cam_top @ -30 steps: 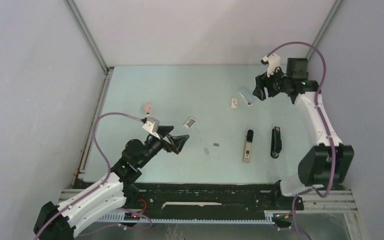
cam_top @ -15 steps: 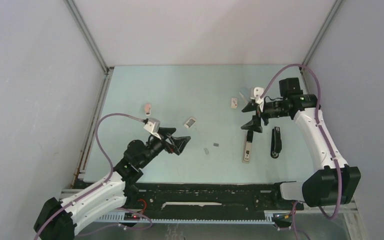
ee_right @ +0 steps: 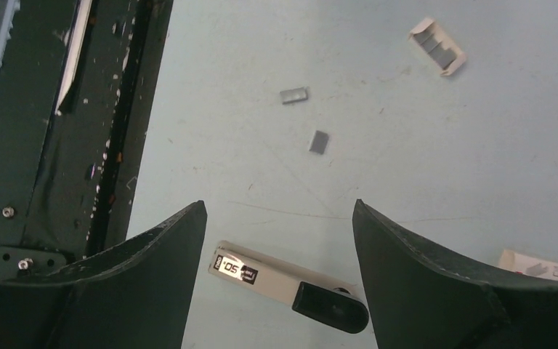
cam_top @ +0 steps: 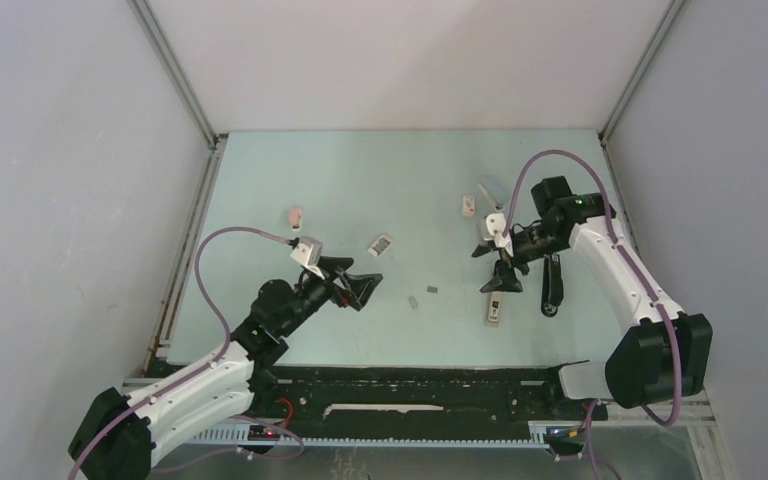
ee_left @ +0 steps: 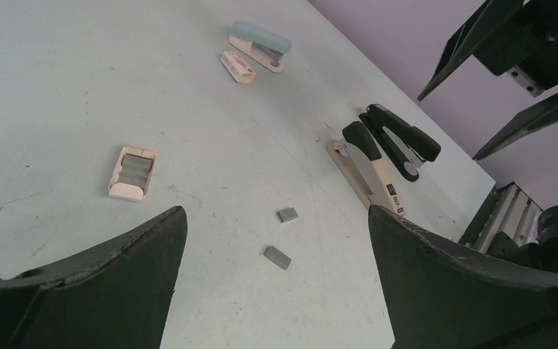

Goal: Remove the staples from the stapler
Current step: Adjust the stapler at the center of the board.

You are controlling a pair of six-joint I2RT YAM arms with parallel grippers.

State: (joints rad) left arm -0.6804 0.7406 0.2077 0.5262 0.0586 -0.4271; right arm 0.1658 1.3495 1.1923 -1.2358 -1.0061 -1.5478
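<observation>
The staples [cam_top: 431,290], two short grey strips, lie flat on the tabletop near the middle of its near edge, just apart. The nearer strip [cam_top: 413,301] runs near-to-far, the other left-to-right. They sit between the pincers. The left pincer [cam_top: 363,288] gapes wide and empty just to their left. The right pincer [ee_right: 279,203], spread and empty, hovers over a beige stapler [cam_top: 495,297] to their right.

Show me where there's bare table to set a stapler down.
Bare table runs along the back wall, beyond the pink stapler and the blue stapler. A smaller free patch lies between the staple box and the small cream box. Crowded: the right side, where the right end effector hangs over the cream stapler beside the black stapler.
</observation>
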